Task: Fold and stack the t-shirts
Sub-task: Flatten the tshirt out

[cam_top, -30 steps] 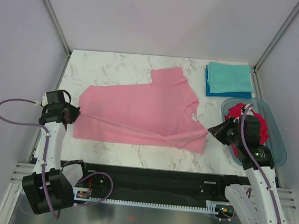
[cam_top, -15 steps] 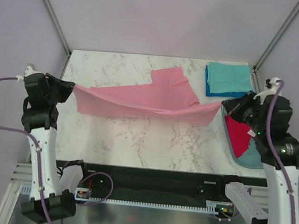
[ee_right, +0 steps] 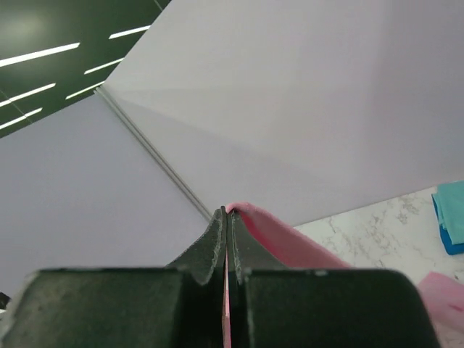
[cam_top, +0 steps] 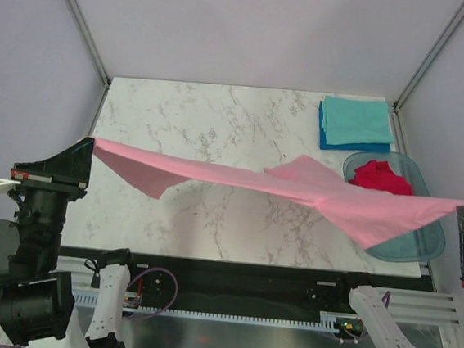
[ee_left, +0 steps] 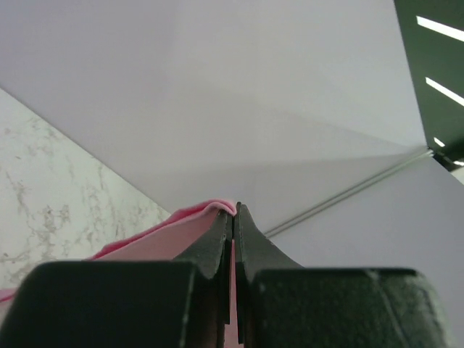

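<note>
Marble table (cam_top: 221, 115), bluish tub (cam_top: 419, 241) — seemingly plastic

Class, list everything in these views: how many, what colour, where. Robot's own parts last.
pink t-shirt: 1, light pink, held aloft between both grippers
red t-shirt: 1, crimson, bunched in the tub
teal t-shirt: 1, teal, folded, far right corner, atop the blue one
blue t-shirt: 1, blue, folded, under the teal one
tub: 1, clear bluish, table's right edge
table: 1, white marble, under everything
left gripper: 1, black, shut on the pink t-shirt
right gripper: 1, black, shut on the pink t-shirt
</note>
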Robot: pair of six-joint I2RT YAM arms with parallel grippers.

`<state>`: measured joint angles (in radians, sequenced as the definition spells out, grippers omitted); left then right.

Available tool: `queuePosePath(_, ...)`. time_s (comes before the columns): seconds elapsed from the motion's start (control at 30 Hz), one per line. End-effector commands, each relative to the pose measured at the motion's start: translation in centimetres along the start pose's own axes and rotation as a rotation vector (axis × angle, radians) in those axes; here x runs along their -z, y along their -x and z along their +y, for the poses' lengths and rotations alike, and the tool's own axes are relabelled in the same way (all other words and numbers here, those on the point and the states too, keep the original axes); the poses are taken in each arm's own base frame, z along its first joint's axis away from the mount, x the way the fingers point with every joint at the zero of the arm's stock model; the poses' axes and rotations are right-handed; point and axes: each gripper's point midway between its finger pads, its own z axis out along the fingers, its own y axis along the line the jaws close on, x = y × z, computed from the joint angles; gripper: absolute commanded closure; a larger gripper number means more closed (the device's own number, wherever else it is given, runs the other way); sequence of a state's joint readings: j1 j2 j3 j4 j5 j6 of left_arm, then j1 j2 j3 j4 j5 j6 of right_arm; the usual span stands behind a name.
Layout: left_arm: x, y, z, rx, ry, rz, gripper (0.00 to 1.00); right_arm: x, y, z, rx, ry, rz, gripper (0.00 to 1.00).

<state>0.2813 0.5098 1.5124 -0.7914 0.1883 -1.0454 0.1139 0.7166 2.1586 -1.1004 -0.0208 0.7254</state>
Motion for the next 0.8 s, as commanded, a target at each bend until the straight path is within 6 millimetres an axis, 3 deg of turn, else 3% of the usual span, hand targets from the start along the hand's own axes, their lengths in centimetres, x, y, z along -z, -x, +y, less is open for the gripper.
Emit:
queuePosePath(0.0,-1.1,0.1,-1.5,0.078,0.008,0.064,0.98,-1.5,-2.0,-2.1,-0.051,-0.114,0.086,1.0)
queuePosePath(0.07,-1.2,1.0,-3.2,0.069,-0.022,0.053,0.98,-3.2,-1.9,-2.1,-0.053,-0.099,0.073,1.0)
queuePosePath(0.13,-3.0,1.3,-2.9,0.06,0.005,0.059,0.98,-6.0,-2.0,-2.1,-0.031,-0.091,0.077,1.0)
queuePosePath(0.17,-3.7,1.4,-2.4,0.051,0.023,0.061,0.98,-8.5,-3.5,-2.5,-0.023,-0.084,0.144,1.0)
queuePosePath(0.23,-6.6,1.1,-0.2,0.003,0.094,0.084,0.98,-12.5,-4.5,-3.3,0.023,-0.067,0.154,1.0)
queuePosePath(0.27,-7.7,0.9,1.0,-0.009,0.128,0.097,0.98,-15.6,-5.8,-5.0,0.035,-0.113,0.184,1.0)
queuePosePath(0.3,-9.2,0.2,3.0,-0.008,0.182,0.116,0.98,-17.5,-6.1,-6.4,0.056,-0.158,0.173,1.0)
queuePosePath(0.33,-11.5,0.0,4.6,-0.013,0.213,0.119,0.98,-19.9,-6.5,-7.0,0.075,-0.151,0.161,1.0)
queuePosePath(0.37,-13.0,-0.4,5.9,-0.017,0.233,0.13,0.98,-23.1,-8.3,-8.8,0.083,-0.18,0.198,1.0)
queuePosePath(0.4,-14.3,-1.3,7.9,-0.021,0.267,0.158,0.98,-25.1,-8.7,-9.0,0.086,-0.163,0.187,1.0)
queuePosePath(0.43,-17.2,-2.0,9.7,-0.021,0.29,0.184,0.98,-26.8,-9.4,-9.5,0.088,-0.161,0.197,1.0)
queuePosePath(0.47,-18.6,-2.5,10.6,-0.024,0.298,0.204,0.98,-29.7,-11.8,-11.7,0.083,-0.196,0.243,1.0)
queuePosePath(0.5,-20.3,-2.9,11.4,-0.061,0.289,0.233,0.98,-31.6,-12.2,-12.2,0.08,-0.191,0.226,1.0)
queuePosePath(0.53,-23.4,-4.5,13.7,-0.074,0.309,0.31,0.98,-33.0,-12.3,-12.5,0.078,-0.191,0.214,1.0)
queuePosePath(0.57,-25.3,-5.2,14.7,-0.105,0.311,0.355,0.98,-35.7,-14.5,-14.6,0.082,-0.218,0.245,1.0)
queuePosePath(0.6,-27.0,-4.3,13.2,-0.157,0.255,0.359,0.98,-37.2,-14.4,-15.3,0.108,-0.232,0.223,1.0)
queuePosePath(0.63,-28.3,-4.9,12.9,-0.154,0.221,0.405,0.98,-38.6,-11.8,-13.6,0.132,-0.194,0.153,1.0)
queuePosePath(0.67,-31.0,-6.5,15.5,-0.132,0.248,0.465,0.98,-41.0,-13.7,-15.5,0.165,-0.213,0.181,1.0)
queuePosePath(0.7,-32.3,-5.0,12.5,-0.139,0.169,0.438,0.98,-41.9,-13.3,-15.3,0.179,-0.206,0.163,1.0)
queuePosePath(0.73,-33.2,-5.0,11.9,-0.126,0.141,0.447,0.98,-42.5,-11.2,-13.6,0.182,-0.164,0.104,1.0)
queuePosePath(0.77,-33.9,-4.5,11.1,-0.119,0.121,0.433,0.98,-43.5,-11.7,-14.4,0.184,-0.175,0.101,1.0)
